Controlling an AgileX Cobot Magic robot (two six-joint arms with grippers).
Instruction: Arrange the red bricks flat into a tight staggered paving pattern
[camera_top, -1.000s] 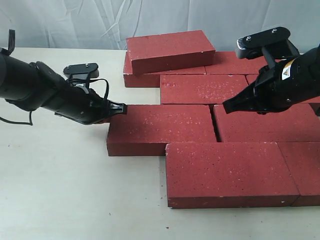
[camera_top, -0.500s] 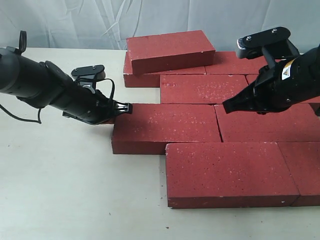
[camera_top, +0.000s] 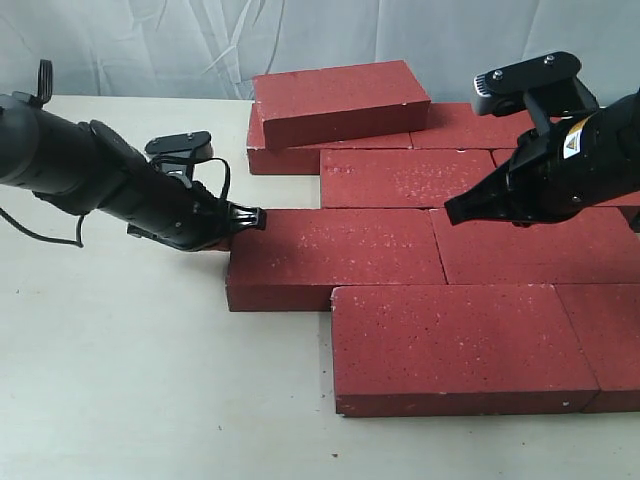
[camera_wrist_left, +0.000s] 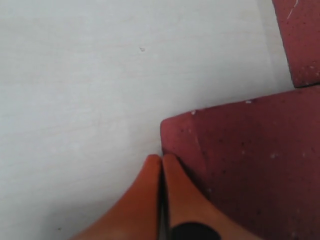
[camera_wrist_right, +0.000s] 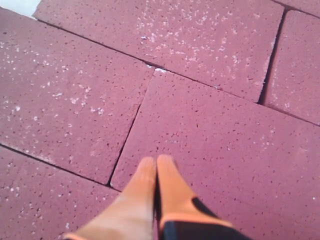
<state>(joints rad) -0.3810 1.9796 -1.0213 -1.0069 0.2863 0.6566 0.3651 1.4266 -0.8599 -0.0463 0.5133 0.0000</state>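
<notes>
On the pale bench (camera_top: 120, 380), the clenched left claw (camera_top: 256, 216) has shoved a dark-red speckled paver brick (camera_top: 335, 255) against its neighbour (camera_top: 530, 250), apparently gapless; right claw (camera_top: 455, 213) hovers clenched, empty.

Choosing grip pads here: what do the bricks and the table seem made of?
Bricks: likely fired clay or concrete; matte, rough, dark red, with pits and pale speckles. Table: smooth, pale cream, faintly streaked; perhaps laminate or painted wood, unclear.
</notes>
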